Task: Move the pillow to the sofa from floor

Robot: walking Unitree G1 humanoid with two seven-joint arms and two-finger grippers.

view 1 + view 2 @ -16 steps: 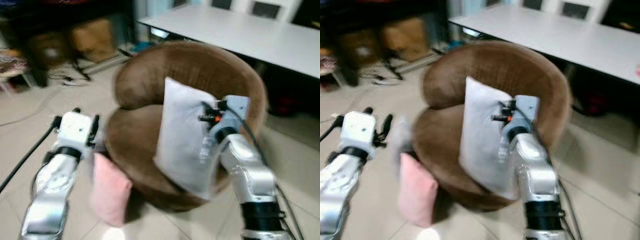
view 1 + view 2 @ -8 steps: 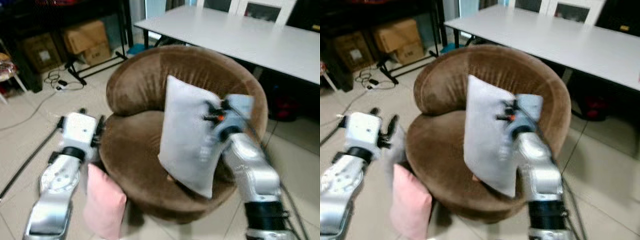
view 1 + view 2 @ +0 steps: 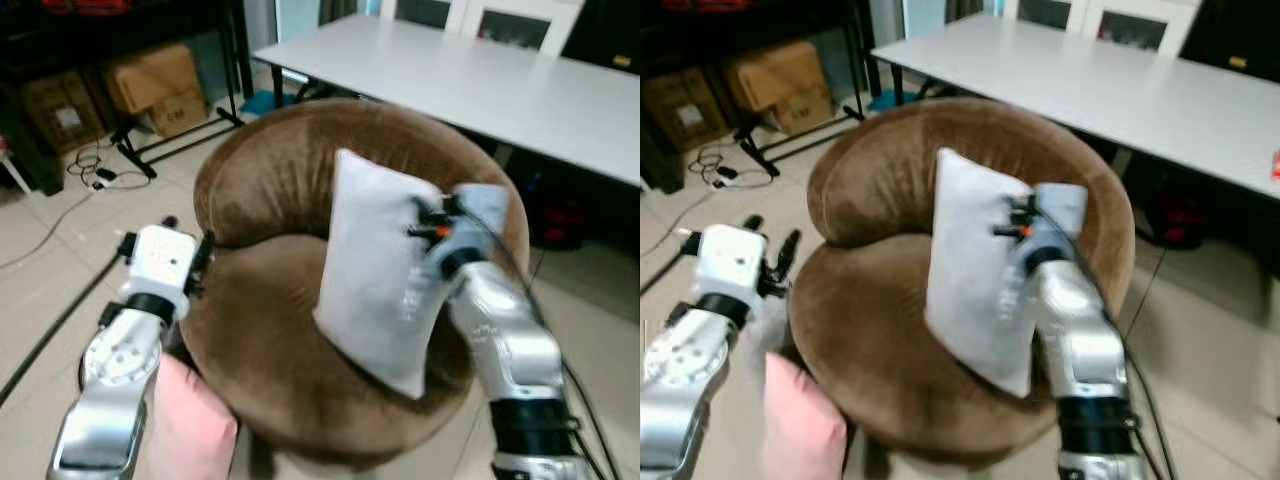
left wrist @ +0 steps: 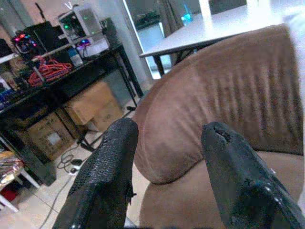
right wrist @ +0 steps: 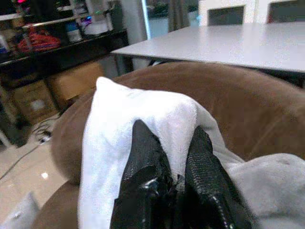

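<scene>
Tiled floor point(image 3: 40, 290) around a round brown sofa point(image 3: 270, 330); white pillow point(image 3: 375, 270) is upright above the sofa seat, near the backrest, right gripper point(image 5: 169, 164) clamped on its top edge. Left gripper point(image 4: 167, 138) sits at the sofa's left edge, fingers spread, holding nothing. Pink pillow point(image 3: 190, 430) leans against the sofa's front-left side; white table point(image 3: 500, 80) behind the sofa.

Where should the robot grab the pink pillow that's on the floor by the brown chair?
Probably its upper edge. The pink pillow leans upright against the brown chair, so that soft edge faces up, and the open left gripper well above could tilt down, reach lower and pinch it. The right gripper is busy holding the white pillow.
</scene>
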